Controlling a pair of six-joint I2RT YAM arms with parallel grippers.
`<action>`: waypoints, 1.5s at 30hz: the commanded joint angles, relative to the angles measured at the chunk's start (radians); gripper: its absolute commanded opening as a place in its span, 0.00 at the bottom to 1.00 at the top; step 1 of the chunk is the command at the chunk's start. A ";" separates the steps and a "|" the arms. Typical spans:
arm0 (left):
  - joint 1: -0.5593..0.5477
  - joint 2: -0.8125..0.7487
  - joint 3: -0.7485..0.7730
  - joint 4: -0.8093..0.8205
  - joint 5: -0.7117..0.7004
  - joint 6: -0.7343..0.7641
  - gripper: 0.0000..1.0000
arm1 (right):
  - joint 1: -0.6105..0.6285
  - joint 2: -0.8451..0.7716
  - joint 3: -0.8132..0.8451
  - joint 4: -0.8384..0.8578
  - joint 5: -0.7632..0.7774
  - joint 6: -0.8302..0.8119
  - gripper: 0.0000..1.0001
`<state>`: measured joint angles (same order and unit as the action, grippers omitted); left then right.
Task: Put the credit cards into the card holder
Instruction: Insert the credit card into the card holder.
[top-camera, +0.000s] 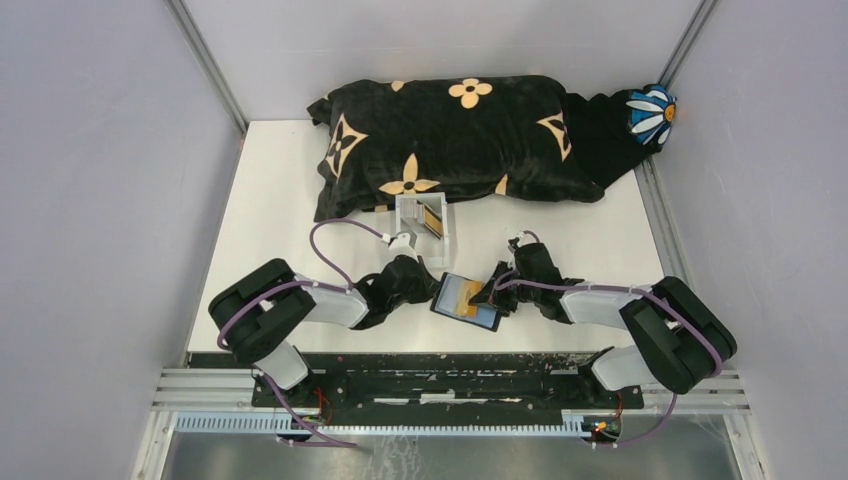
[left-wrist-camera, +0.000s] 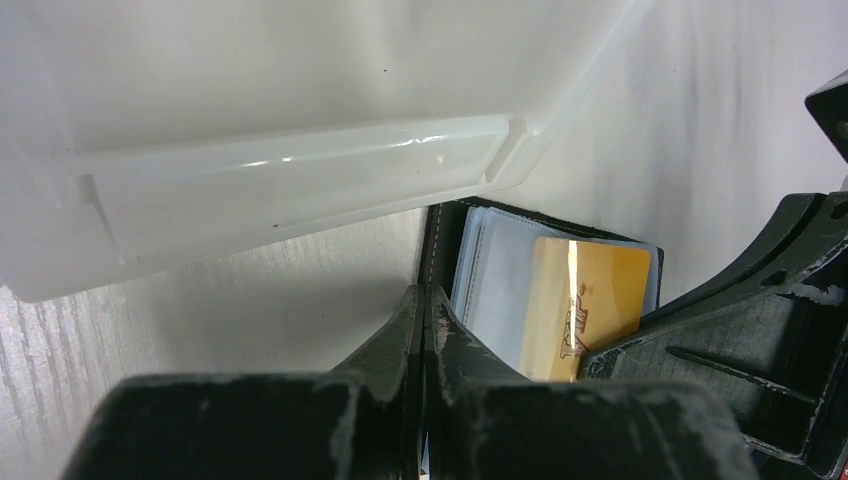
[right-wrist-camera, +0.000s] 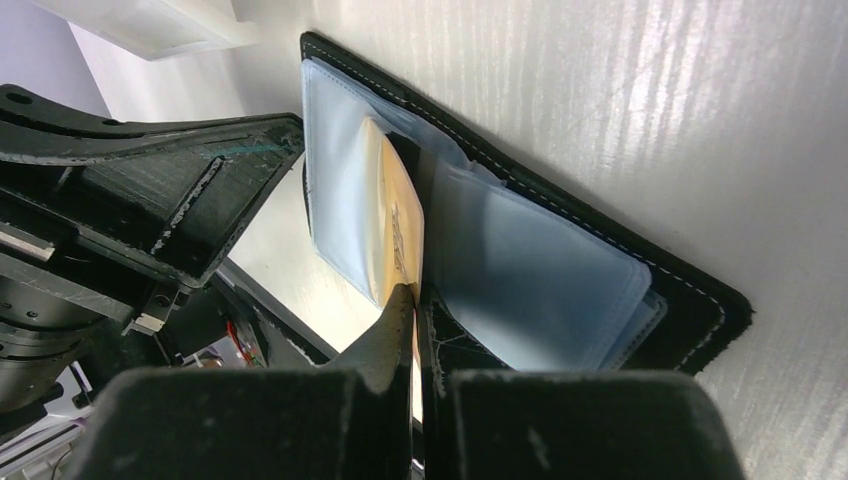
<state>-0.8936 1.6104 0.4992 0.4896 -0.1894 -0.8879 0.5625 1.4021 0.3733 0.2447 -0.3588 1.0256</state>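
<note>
The black card holder (top-camera: 466, 301) lies open on the table between my two grippers, its pale blue clear sleeves showing. My left gripper (top-camera: 434, 290) is shut on the card holder's black left edge (left-wrist-camera: 436, 240). My right gripper (top-camera: 490, 294) is shut on a gold-tan credit card (right-wrist-camera: 398, 226), which is held edge-on among the sleeves (right-wrist-camera: 520, 270). The card also shows in the left wrist view (left-wrist-camera: 592, 296). The jaws of both grippers (left-wrist-camera: 425, 292) (right-wrist-camera: 415, 290) are pressed together. More cards (top-camera: 432, 222) stand in the clear acrylic box (top-camera: 424, 228).
The clear box (left-wrist-camera: 300, 170) stands just behind the card holder, close to my left gripper. A black pillow with gold flowers (top-camera: 450, 140) lies across the back of the table. A blue and white flower object (top-camera: 651, 111) sits at the back right corner.
</note>
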 joint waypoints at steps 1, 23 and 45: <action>-0.033 0.037 -0.040 -0.112 0.023 0.026 0.03 | 0.013 0.041 0.008 0.004 0.106 -0.006 0.01; -0.074 -0.009 -0.059 -0.111 -0.002 0.003 0.03 | 0.137 -0.022 0.131 -0.251 0.247 -0.050 0.42; -0.088 -0.037 -0.091 -0.081 -0.012 -0.006 0.03 | 0.160 -0.116 0.209 -0.446 0.358 -0.127 0.07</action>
<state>-0.9684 1.5612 0.4412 0.5045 -0.2256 -0.8890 0.7132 1.2873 0.5270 -0.1955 -0.0475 0.9215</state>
